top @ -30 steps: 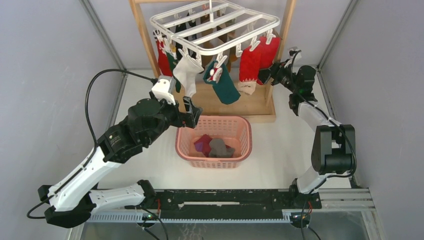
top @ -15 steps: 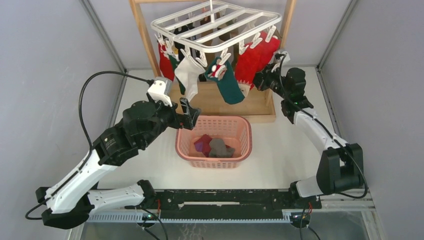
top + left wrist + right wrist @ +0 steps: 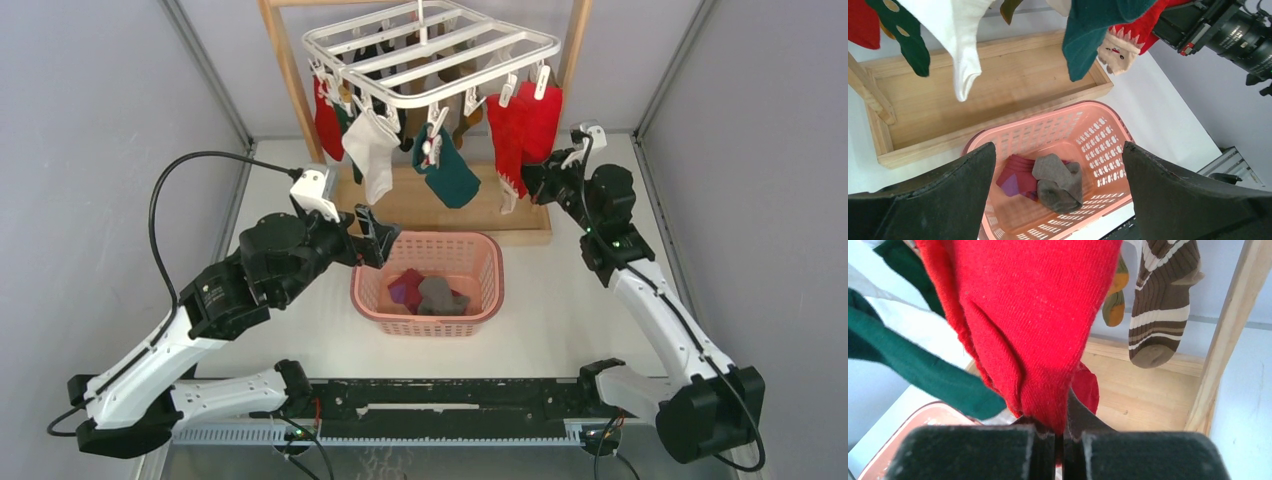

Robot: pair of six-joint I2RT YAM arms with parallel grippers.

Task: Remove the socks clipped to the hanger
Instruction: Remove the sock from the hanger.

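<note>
Grip from below, pull downward

Right tool (image 3: 1060,436) pinches the toe of the red sock (image 3: 1033,315), which runs straight up to its clip (image 3: 541,78) at the right corner of the hanger (image 3: 430,55). Left tool (image 3: 372,232), spread, hovers by the basket (image 3: 490,262), farther off.

A white counter (image 3: 570,290) is shown. A pink slotted basket (image 3: 497,280) is set on it near the middle. Just behind the basket, a shallow wooden tray base (image 3: 490,215) is stood on the counter; whether tray and basket touch cannot be told.
</note>
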